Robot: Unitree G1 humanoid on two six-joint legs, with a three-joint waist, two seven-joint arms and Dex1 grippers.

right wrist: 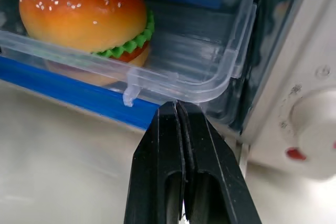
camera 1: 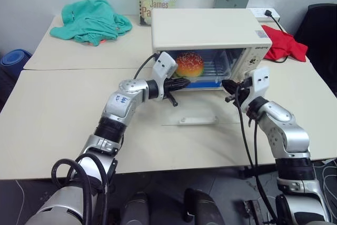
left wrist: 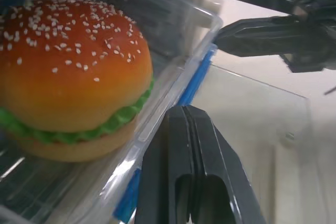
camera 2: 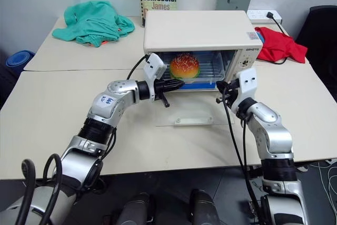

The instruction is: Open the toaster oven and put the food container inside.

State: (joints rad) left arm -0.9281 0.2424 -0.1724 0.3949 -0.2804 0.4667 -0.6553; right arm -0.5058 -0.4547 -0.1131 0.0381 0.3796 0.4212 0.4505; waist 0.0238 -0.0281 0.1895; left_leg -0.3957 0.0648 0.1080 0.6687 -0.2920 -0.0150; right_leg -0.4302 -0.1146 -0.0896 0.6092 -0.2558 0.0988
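Clear plastic food container sits partly inside the open toaster oven, long axis across the mouth, blue front edge protruding. Both pincers are closed, empty: left pincer at its left front corner, right pincer at its right.

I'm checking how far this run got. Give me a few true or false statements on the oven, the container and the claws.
1. The toaster oven door lies open, flat on the table. True.
2. The food container sits on the table beside the oven. False: it is in the oven's mouth.
3. Both the left claw and the right claw are shut. True.
4. The burger lies loose on the oven rack. False: it is inside the clear container.
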